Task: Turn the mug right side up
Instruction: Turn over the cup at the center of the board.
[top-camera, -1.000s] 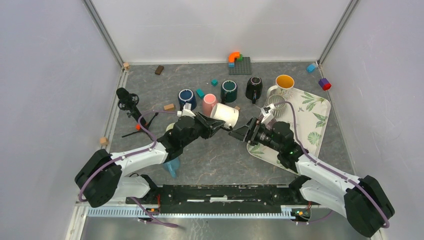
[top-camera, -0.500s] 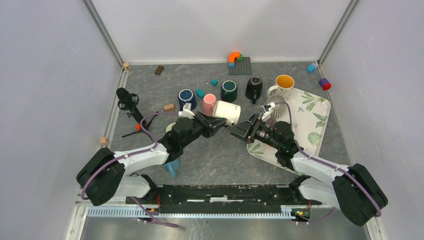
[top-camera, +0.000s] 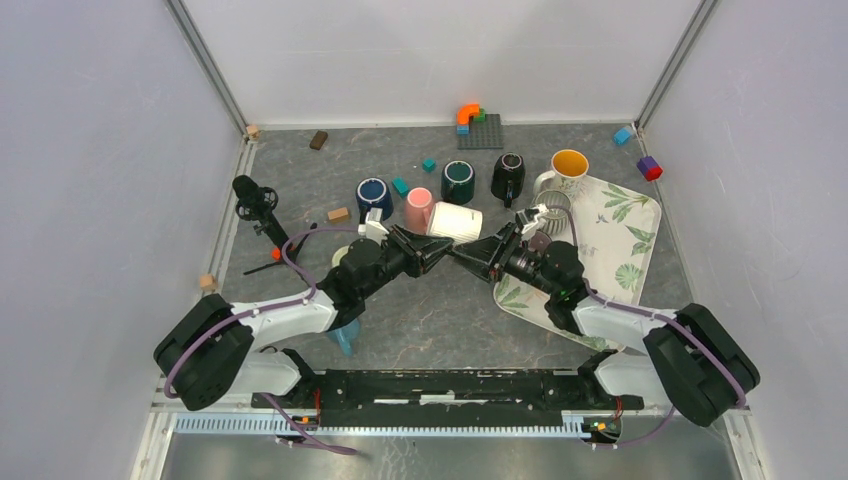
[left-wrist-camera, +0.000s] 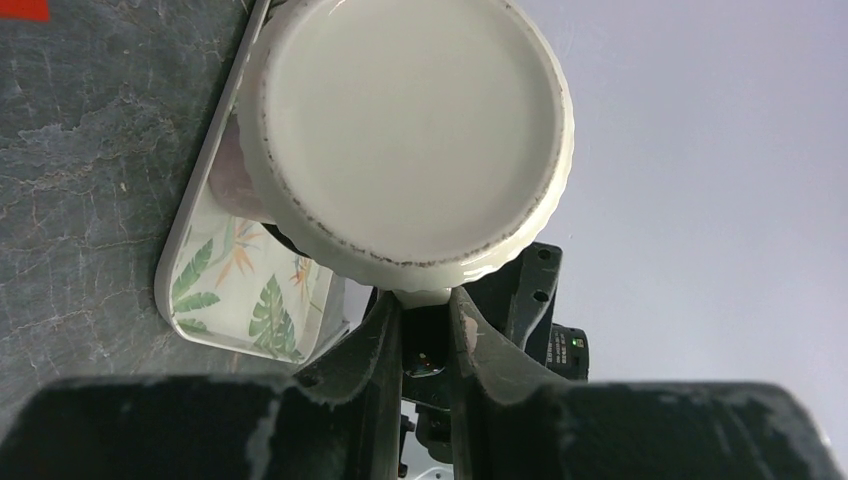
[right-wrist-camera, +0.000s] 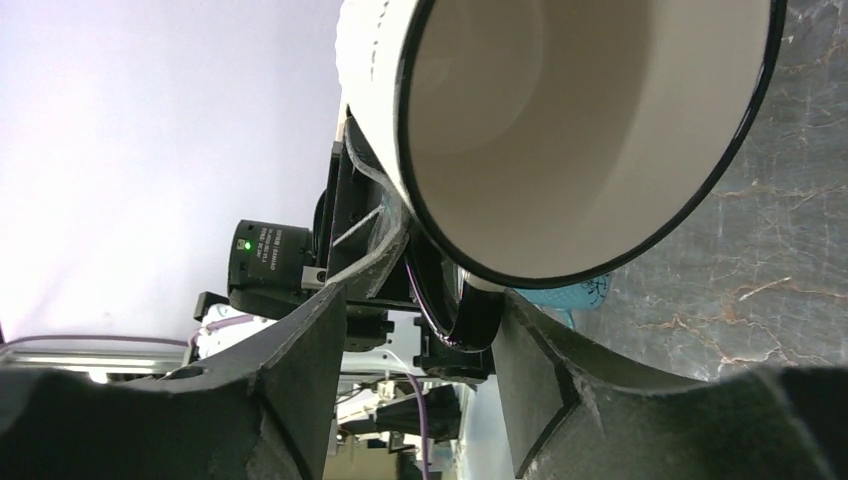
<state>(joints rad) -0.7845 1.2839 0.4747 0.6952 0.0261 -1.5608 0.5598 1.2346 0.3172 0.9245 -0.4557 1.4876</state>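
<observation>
The white mug (top-camera: 458, 221) is in the air, lying on its side above the middle of the grey table (top-camera: 420, 315), just at 6 o'clock from the dark green mug (top-camera: 458, 182); its base looks toward 8 o'clock and its open mouth toward 4 o'clock. The left gripper (left-wrist-camera: 425, 308) reaches in from 7 o'clock and is pinched tight on a small white part below the base, which I judge to be the handle. The right gripper (right-wrist-camera: 422, 305) reaches in from 4 o'clock; its fingers stand apart, one on each side of the handle, below the rim, and touch nothing that I can see.

The step in hand seems to be a handover in the air; the mug is not yet upright. Next, the right fingers must close on the handle before the left ones let go; then the wrist should roll until the mouth looks up, and the mug can be set down.
</observation>
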